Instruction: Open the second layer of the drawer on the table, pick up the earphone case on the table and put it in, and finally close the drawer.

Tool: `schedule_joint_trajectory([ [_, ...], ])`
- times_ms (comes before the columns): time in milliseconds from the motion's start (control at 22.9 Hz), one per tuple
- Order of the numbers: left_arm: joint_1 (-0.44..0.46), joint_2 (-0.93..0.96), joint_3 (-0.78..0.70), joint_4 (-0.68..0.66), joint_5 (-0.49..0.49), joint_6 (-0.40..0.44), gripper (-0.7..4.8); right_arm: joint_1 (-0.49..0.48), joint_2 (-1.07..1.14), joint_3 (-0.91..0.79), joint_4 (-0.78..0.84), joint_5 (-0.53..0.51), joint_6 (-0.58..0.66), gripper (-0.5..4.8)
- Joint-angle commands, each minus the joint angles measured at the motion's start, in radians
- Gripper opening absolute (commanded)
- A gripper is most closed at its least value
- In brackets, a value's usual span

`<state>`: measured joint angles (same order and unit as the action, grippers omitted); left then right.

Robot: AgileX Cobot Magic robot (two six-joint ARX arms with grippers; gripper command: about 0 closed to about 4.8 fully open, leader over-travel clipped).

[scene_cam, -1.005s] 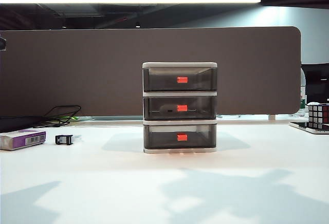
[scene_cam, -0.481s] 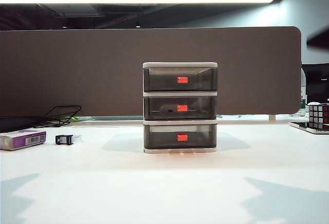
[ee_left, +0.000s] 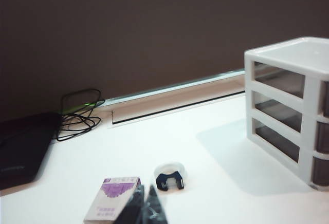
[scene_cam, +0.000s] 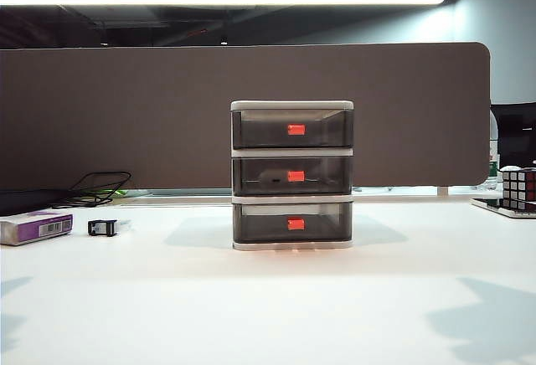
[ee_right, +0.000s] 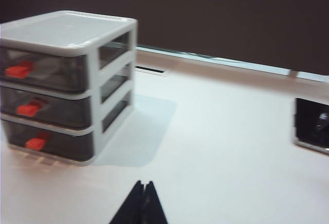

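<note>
The big shadows that lay across the front of the table [scene_cam: 268,306] a second ago have drawn off to its two near corners; the drawer [scene_cam: 292,176] itself has not budged.

From the exterior view, that drawer stands mid-table before a brown partition [scene_cam: 126,114], all three layers shut, a pale shape showing faintly through the second layer [scene_cam: 292,176], likely the earphone case [scene_cam: 272,178]. A purple-and-white box [scene_cam: 35,227] and a small black clip [scene_cam: 102,228] lie far left, a cube puzzle [scene_cam: 518,187] far right, a strip light overhead.

In the left wrist view, the left pincer [ee_left: 145,207] hovers closed and empty well short of the box, cables [ee_left: 79,113] coiled by the partition.

In the right wrist view, the right pincer [ee_right: 140,206] hangs closed, empty, over bare table well right of the drawer.
</note>
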<state>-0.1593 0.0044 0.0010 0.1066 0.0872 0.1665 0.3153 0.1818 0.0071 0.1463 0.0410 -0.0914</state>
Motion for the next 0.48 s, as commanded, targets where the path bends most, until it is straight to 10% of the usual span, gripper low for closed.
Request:
schedule_joint_trajectory([
  [44,0.005,0.003,0.006,0.023,0.006,0.000,-0.06,-0.103,0.002,-0.006,0.043,-0.093,-0.017,-0.05],
  [481,0.013,0.009,0.006,0.021,-0.052,0.000,-0.06,-0.326,0.002,-0.006,0.098,-0.201,0.016,-0.05],
])
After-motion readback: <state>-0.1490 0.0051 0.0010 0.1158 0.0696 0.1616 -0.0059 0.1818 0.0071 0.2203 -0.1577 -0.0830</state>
